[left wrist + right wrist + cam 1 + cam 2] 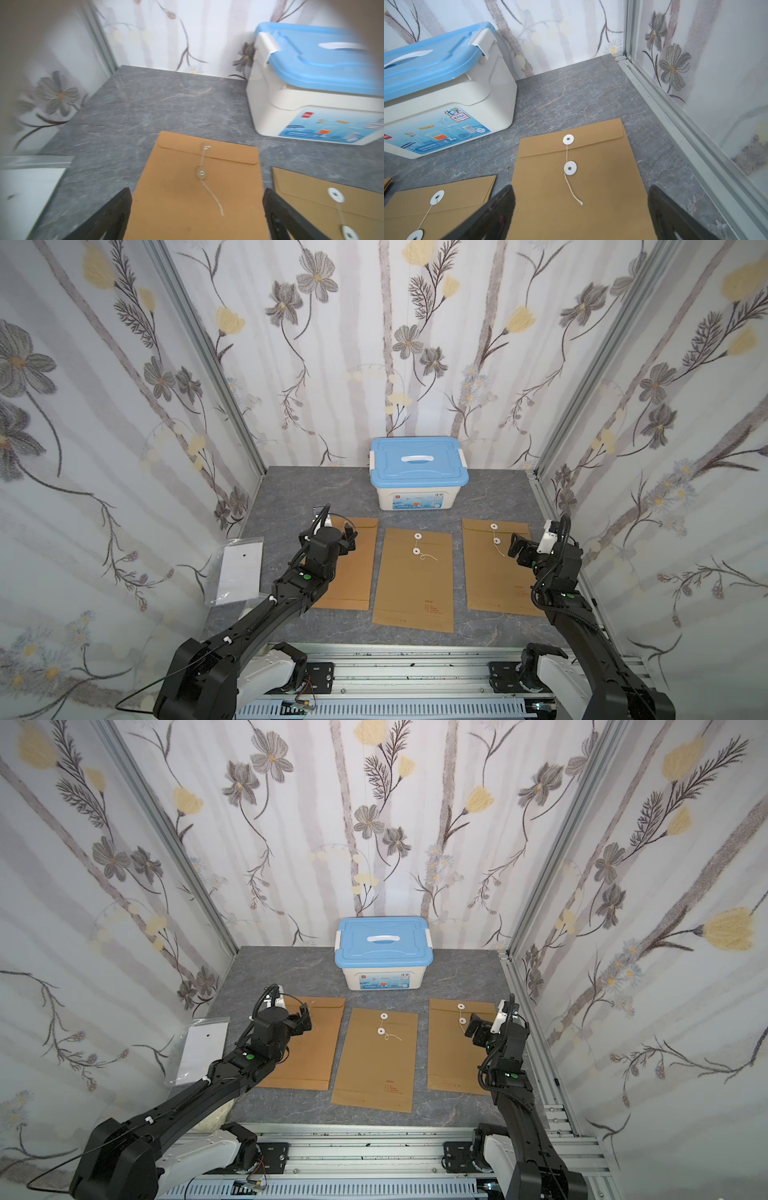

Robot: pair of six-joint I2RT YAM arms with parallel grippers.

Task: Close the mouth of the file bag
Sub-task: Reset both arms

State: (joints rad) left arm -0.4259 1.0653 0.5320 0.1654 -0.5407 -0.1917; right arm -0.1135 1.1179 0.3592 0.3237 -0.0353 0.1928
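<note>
While both arms hover with nothing held, you have the left fingers (350, 536) spread wide above the left file bag (357, 585) and the right fingers (518, 548) spread wide above the right file bag (490, 580). Between them the middle file bag (415, 585) lies flat on the surface (291, 497), its string tail loose. Farther back stands a blue-lidded box (419, 460).

Enclosure: three walls (353, 344) papered white with grey and yellow flowers; aluminium corner posts (210, 356); grey marble-pattern tabletop (299, 493); aluminium rail (415, 672) along near edge; soft, even light.
</note>
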